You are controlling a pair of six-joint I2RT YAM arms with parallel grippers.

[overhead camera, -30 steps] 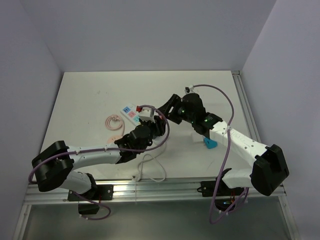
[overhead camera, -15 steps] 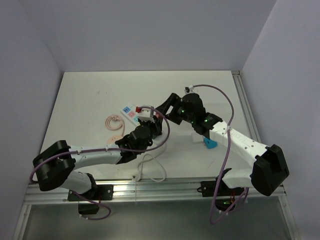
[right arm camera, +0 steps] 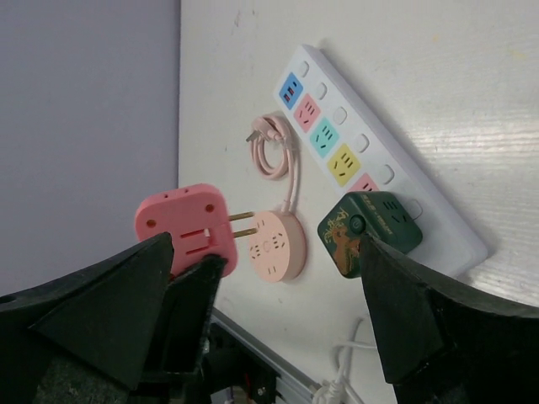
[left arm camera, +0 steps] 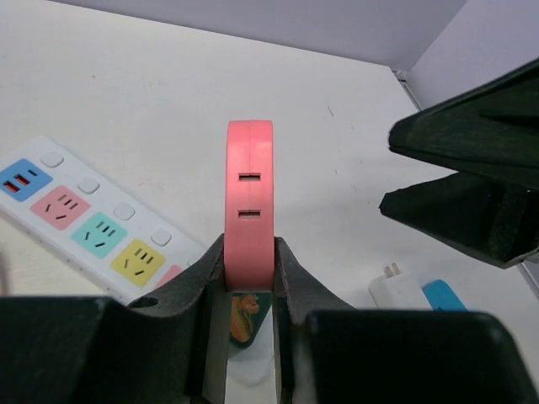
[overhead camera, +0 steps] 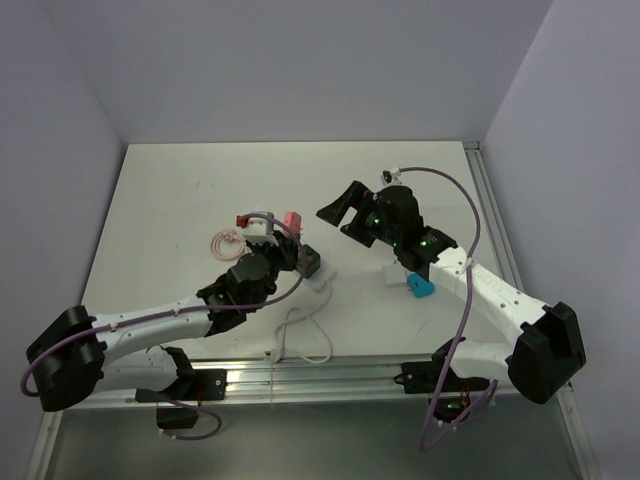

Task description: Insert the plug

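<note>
The left pincer (left arm camera: 249, 252) is shut tight on the pink plug (left arm camera: 249, 181) and holds it up over the desk (left arm camera: 354, 168). The right pincer (overhead camera: 338, 208) is wide open with nothing in it, close by. The strip (left arm camera: 93, 223) lies flat, just below and to one side of the plug. The plug's pins (right arm camera: 242, 223) point sideways, not down at the holes. I think the left arm must tip them down first.

Pink plug (left arm camera: 249, 210) — aloft, on edge

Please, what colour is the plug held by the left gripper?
The plug is pink; left wrist view.
</note>
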